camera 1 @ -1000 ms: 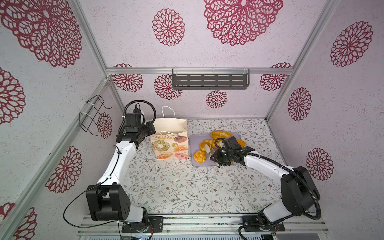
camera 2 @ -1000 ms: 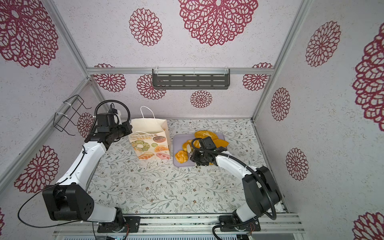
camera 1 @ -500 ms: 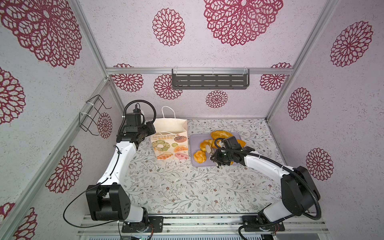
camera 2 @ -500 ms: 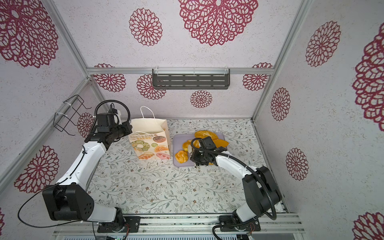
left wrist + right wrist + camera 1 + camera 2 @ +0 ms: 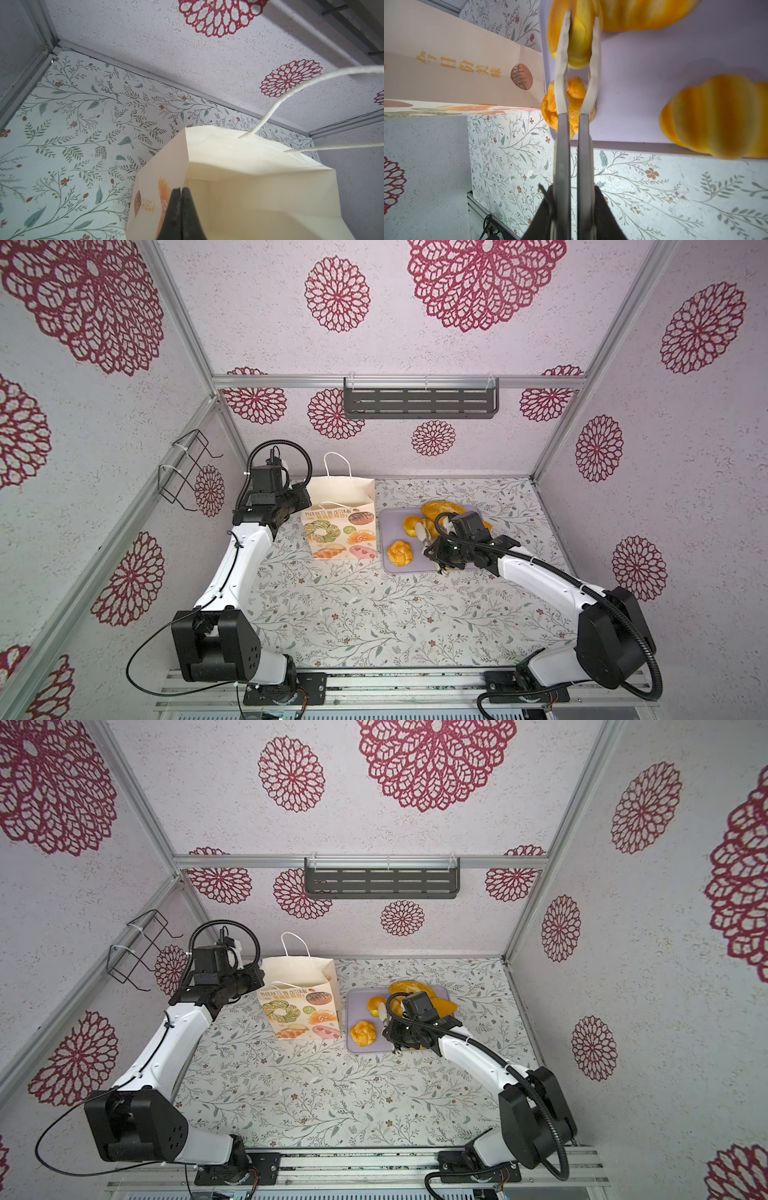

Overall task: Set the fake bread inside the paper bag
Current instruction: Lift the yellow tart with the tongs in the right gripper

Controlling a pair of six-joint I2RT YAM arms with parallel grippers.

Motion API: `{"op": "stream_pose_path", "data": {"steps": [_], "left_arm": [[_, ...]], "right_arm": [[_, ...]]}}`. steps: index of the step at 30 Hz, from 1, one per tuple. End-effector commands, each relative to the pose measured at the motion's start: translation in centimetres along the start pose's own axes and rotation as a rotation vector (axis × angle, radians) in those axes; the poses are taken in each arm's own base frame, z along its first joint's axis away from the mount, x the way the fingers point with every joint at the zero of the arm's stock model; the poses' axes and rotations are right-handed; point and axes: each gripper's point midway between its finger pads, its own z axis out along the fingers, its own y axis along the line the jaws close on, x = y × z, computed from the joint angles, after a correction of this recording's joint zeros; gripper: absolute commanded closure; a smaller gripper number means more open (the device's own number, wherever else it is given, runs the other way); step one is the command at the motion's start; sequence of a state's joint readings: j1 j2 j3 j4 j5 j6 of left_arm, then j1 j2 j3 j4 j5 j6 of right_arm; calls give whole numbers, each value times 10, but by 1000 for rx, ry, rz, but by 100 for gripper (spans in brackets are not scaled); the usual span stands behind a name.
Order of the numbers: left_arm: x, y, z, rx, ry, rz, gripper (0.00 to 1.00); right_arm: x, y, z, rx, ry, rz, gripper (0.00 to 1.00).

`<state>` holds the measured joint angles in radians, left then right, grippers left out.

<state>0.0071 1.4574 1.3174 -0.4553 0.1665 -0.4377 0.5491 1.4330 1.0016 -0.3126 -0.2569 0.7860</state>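
The cream paper bag [image 5: 340,522] [image 5: 299,1006] stands open at the back left. My left gripper [image 5: 305,499] [image 5: 180,190] is shut on its side rim [image 5: 239,187]. My right gripper [image 5: 446,556] [image 5: 572,193] is shut on metal tongs [image 5: 572,124]. The tongs' white tips pinch a yellow-orange fake bread [image 5: 579,41] [image 5: 411,526] on the lilac tray [image 5: 390,568]. A knotted bun [image 5: 400,553] [image 5: 571,104] lies under the tongs' arms. A big loaf [image 5: 442,509] and a ridged bread [image 5: 716,116] lie on the tray too.
The tray [image 5: 357,1048] lies just right of the bag, close to its side [image 5: 456,68]. A dark shelf [image 5: 419,400] hangs on the back wall and a wire rack [image 5: 187,468] on the left wall. Walls close in on three sides.
The right gripper has squeezed the tongs tighter onto the bread. The right arm has moved up slightly; the left arm, the bag and the other breads stay where they were.
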Motion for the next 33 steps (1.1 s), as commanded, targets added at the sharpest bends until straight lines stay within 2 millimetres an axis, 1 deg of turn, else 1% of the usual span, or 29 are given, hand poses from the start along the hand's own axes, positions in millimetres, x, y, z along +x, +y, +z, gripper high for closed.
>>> {"op": "stream_pose_path", "data": {"steps": [1,12,17,21,24,29,33], "left_arm": [[-8,-8,-11,18,-33,20,100],[-8,-12,-10,41,-29,10,100],[-7,-9,-9,29,-28,11,100],[-8,-7,-12,12,-41,23,100],[-8,-10,-14,15,-45,28,100],[-5,-12,-9,22,-29,25,100],[-6,-12,-10,22,-34,26,100]], "right_arm": [[-16,22,-22,-66,-95,-46,76],[-17,26,-37,-98,-138,-56,76],[-18,29,-45,-117,-161,-82,76],[-21,34,-50,-113,-166,-137,76],[-26,39,-57,-106,-177,-173,77],[-31,44,-63,-104,-189,-192,77],[-37,52,-71,-94,-192,-231,78]]}}
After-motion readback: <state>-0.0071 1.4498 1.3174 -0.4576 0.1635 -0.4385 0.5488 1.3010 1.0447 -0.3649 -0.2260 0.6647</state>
